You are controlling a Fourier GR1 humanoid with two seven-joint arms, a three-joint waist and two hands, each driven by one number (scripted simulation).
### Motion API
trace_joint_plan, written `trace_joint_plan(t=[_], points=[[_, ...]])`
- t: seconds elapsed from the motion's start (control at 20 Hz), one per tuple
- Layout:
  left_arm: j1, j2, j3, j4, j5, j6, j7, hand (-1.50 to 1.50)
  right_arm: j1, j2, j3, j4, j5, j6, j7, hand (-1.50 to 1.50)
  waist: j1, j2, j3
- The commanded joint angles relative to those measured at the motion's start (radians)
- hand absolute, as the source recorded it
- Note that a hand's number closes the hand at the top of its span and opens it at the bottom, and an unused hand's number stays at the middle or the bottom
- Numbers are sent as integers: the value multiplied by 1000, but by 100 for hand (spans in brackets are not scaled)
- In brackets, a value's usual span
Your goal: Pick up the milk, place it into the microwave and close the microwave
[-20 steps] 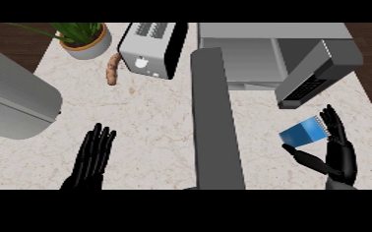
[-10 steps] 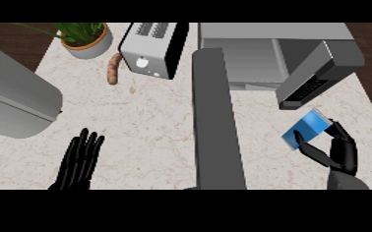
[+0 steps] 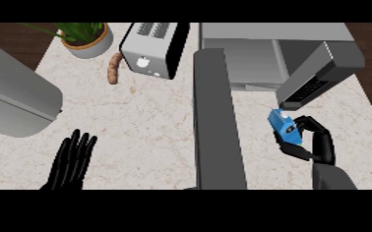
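- The right robot hand point(image 3: 314, 145), at about four o'clock in the head view, has its fingers and thumb curled round the milk point(image 3: 285, 126), a small blue carton tilted with its top toward eleven o'clock.
- The milk sits just below the lower corner of the microwave's keypad panel point(image 3: 314, 76), on the right side of the microwave point(image 3: 251, 54) at about one o'clock.
- I cannot tell whether the carton is clear of the table point(image 3: 138, 123) or resting on it.
- The left robot hand point(image 3: 71, 159) rests at seven o'clock, fingers straight and spread, holding nothing.
- The microwave's open door, a long dark grey slab point(image 3: 216, 123), runs from six o'clock up to the centre, between the two hands.
- Well apart from the work, toward eleven o'clock, stand a toaster point(image 3: 154, 49), a sausage point(image 3: 113, 69) and a potted plant point(image 3: 85, 38).
- Judged from this, the pick-up is done and the carry to the microwave is in hand; the placing and closing are not yet done.
- The next move calls for bringing the carton toward twelve o'clock, round the panel's edge and into the grey cavity, then releasing it upright before swinging the door shut.
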Motion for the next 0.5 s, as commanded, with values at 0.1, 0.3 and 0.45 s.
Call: trace_joint_plan(t=[0.1, 0.3, 0.45], points=[[12, 29, 55, -9, 51, -45, -8, -150, -31, 134, 17, 32, -6, -4, -129, 150, 4, 6, 10], [52, 45, 66, -31, 60, -64, -8, -150, 13, 156, 45, -15, -12, 84, -164, 150, -6, 1, 9], [36, 2, 28, -3, 30, -37, -1, -150, -22, 200, 64, -50, -14, 70, -123, 150, -10, 1, 9]])
